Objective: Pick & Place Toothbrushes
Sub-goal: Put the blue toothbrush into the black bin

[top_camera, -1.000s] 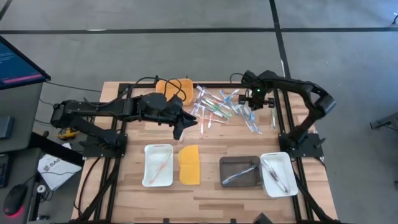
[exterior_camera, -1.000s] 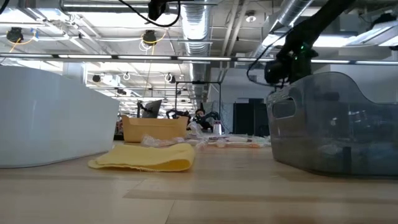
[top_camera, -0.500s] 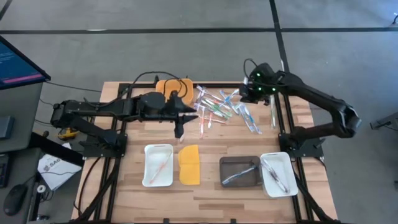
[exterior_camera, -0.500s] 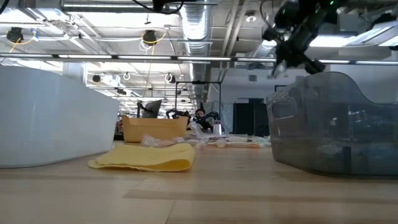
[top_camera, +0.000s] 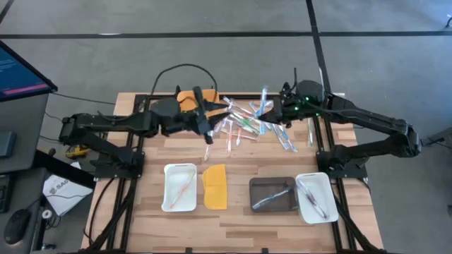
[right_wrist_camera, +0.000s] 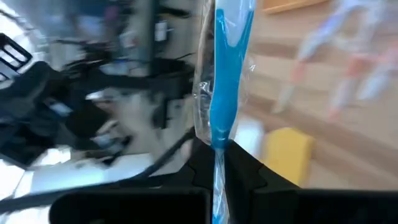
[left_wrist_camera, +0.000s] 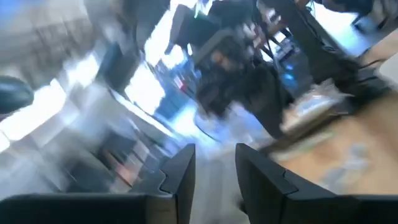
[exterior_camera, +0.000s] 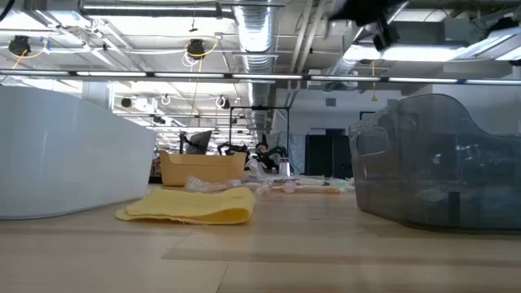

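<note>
- A blue plastic toothbrush in clear wrap (right_wrist_camera: 222,93) is pinched in the right gripper (right_wrist_camera: 217,152), above the loose toothbrush pile (top_camera: 247,125).
- It should be carried level to the dark grey tray (top_camera: 273,195).
- The left gripper (left_wrist_camera: 214,163) is held narrowly apart, empty.

Bare boards (top_camera: 244,161) — between toothbrushes (top_camera: 244,123) and trays (top_camera: 180,187).

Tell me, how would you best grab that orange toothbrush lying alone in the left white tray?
Probably at mid-handle, coming straight down from above with the claw set across it: the orange toothbrush lies flat and slanted in the white tray, whose walls block any sideways approach.
</note>
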Available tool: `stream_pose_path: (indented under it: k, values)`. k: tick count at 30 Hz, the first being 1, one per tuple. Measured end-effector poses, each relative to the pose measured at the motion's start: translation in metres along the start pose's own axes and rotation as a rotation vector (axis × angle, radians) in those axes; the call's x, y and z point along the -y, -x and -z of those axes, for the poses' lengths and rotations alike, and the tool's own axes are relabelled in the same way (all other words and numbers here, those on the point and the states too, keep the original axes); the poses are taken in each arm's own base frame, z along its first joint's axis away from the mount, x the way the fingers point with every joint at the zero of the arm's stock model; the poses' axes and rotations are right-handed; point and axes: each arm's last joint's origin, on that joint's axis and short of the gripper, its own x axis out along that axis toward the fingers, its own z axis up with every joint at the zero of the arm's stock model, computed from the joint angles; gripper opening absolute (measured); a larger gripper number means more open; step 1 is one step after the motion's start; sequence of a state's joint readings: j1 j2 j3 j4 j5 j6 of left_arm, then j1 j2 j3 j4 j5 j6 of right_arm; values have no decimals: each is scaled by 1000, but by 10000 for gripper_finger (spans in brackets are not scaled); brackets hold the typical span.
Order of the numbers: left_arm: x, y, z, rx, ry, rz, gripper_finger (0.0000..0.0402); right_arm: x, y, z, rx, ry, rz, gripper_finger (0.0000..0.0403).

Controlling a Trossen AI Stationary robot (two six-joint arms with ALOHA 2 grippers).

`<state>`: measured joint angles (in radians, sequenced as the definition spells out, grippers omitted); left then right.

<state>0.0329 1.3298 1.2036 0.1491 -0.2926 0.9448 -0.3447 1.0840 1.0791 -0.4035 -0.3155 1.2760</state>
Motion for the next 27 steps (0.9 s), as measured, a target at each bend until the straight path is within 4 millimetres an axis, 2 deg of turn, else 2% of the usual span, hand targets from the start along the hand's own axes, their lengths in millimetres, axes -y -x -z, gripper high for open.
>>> stream_pose_path:
  k: [2,7,9,12,16,20,23,27]
  values:
    - [4,-7,-4,40,-97,-31,108,-9,-2,6,-30,3,-77,8]
    - [26,-31,-11,130,-123,-112,113,-29,-4,24,-106,4,-241,8]
    - [32,-37,-17,185,-74,-156,113,-36,-4,30,-132,4,-297,8]
    - [35,-40,-30,263,107,-219,112,-45,-1,39,-163,18,-382,8]
    - [47,-45,-36,203,156,-251,111,-56,10,44,-167,21,-488,8]
    - [59,-51,-32,118,49,-271,111,-66,17,42,-148,17,-595,8]
    - [65,-58,-26,89,-145,-261,111,-70,20,39,-134,9,-646,8]
    - [60,-63,-19,88,-240,-267,111,-72,22,39,-129,-4,-676,11]
